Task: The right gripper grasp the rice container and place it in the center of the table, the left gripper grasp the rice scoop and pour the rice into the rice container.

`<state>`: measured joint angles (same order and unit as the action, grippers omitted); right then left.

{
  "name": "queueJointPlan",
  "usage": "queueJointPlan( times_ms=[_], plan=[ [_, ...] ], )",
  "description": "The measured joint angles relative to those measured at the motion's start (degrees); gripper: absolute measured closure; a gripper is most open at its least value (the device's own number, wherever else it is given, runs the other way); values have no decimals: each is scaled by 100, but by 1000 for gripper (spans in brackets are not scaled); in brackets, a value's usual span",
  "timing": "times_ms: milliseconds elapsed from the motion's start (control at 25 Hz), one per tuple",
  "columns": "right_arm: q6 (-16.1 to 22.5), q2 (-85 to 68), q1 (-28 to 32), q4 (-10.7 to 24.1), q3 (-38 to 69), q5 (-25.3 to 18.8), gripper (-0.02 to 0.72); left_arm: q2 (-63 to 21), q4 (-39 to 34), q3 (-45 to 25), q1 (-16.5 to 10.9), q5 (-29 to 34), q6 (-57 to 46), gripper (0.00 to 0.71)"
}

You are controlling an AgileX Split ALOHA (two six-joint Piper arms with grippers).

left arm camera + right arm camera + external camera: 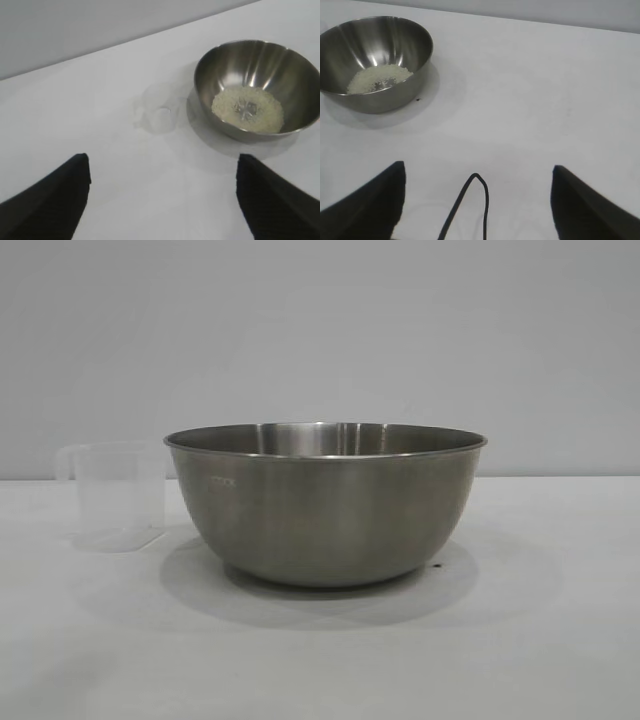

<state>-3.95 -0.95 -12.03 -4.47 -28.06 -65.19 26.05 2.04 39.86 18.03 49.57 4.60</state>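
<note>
Matte white table bears round steel rice container.

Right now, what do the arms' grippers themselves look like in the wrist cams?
Only fingers show. The left gripper has two matte black fingers, broad and tapering to rounded tips, with a faintly ribbed texture. The right gripper has the same black tapering fingers, plus a thin black cable looping up between them. No markings are visible.
</note>
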Motion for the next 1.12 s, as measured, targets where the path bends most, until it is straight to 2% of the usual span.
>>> queueJointPlan(
  times_ms=[240,440,760,920,1120],
  plan=[
    [0,0,0,0,0,0,166,-810,-4,0,0,1228,298,189],
    [0,0,0,0,0,0,166,-1373,60,-37,0,1879,320,189],
    [0,0,0,0,0,0,166,-2234,196,-777,0,1879,320,189],
    [0,0,0,0,0,0,166,-2431,209,-1107,0,1653,308,189],
    [0,0,0,0,0,0,166,-2480,243,-1172,0,1534,276,189]
  ],
)
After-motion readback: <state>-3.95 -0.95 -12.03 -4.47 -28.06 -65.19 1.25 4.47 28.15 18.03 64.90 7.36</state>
